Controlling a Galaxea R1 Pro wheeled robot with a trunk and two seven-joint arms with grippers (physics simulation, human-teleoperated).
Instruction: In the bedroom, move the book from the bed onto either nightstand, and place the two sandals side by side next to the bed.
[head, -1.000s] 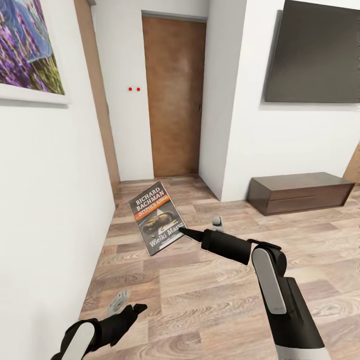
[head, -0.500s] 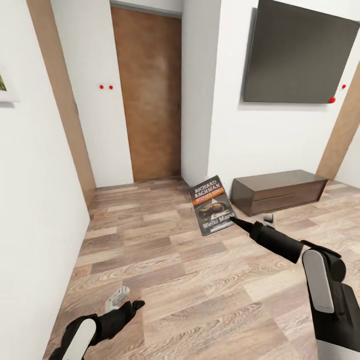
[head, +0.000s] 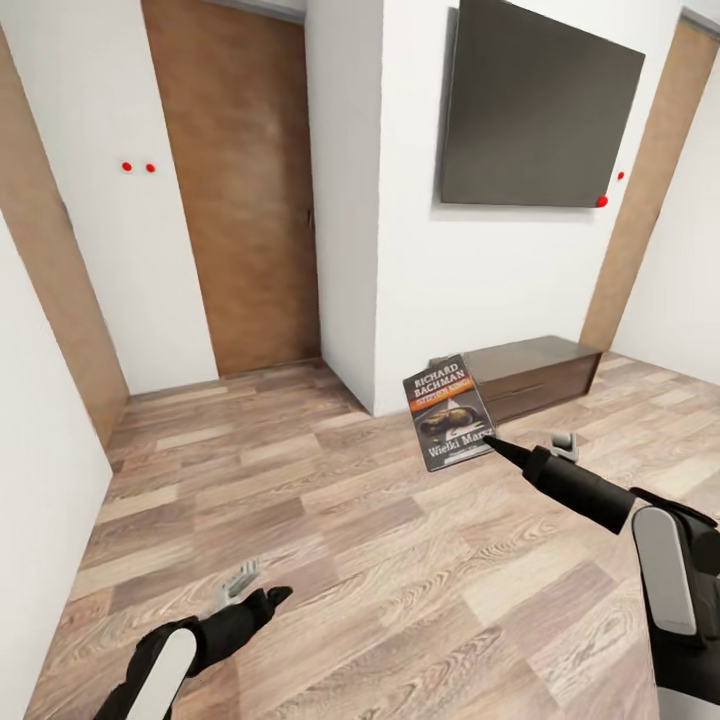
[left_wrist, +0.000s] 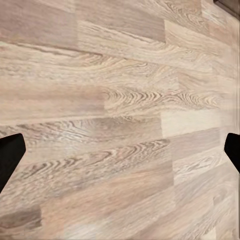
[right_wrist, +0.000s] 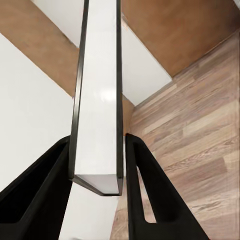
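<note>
The head camera is looking forward and down over the wood floor toward a door, the left wrist camera is facing the same floor closely, and the right wrist camera is sighting along the book edge-on.

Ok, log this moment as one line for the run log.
phase: in transit | right gripper: shut on book, held above wood floor | left gripper: open, holding nothing | ahead: low cabinet
</note>
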